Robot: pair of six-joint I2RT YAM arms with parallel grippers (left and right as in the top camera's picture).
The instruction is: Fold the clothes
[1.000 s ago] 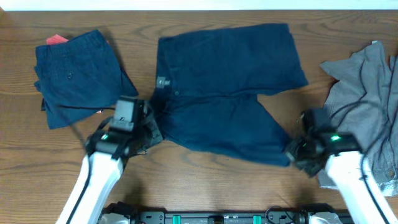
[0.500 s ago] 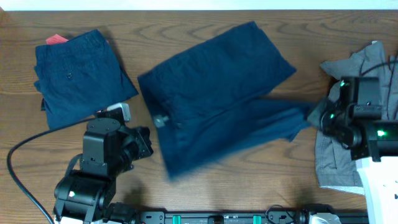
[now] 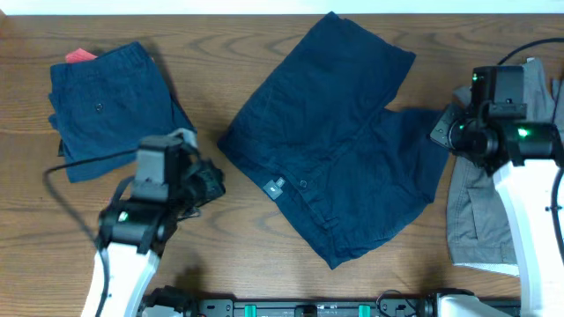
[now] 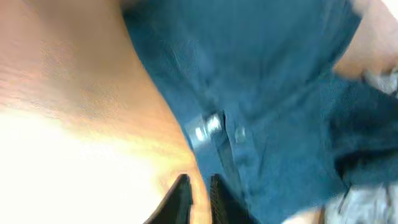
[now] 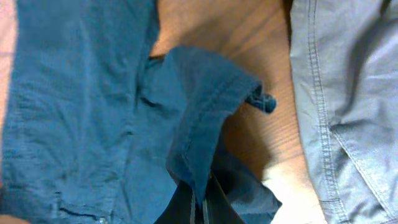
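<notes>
A pair of navy shorts [image 3: 339,132] lies spread and turned at an angle in the middle of the table. Its waistband with a small label [image 3: 275,187] points to the front left. My right gripper [image 3: 443,129] is shut on a leg hem of the shorts [image 5: 205,118] and holds it lifted at their right edge. My left gripper [image 3: 214,180] sits just left of the waistband. In the left wrist view its fingers [image 4: 198,190] are nearly together, with the edge of the shorts showing between them and wood to the left.
A folded pair of navy shorts [image 3: 110,106] lies at the back left with something red [image 3: 79,55] under it. A grey garment [image 3: 493,207] is heaped at the right edge, under my right arm, and it also shows in the right wrist view [image 5: 348,93].
The shorts have swung round, so the waistband now faces front left. My right gripper has carried the leg hem up and back. My left arm drew back, then returned beside the waistband.
</notes>
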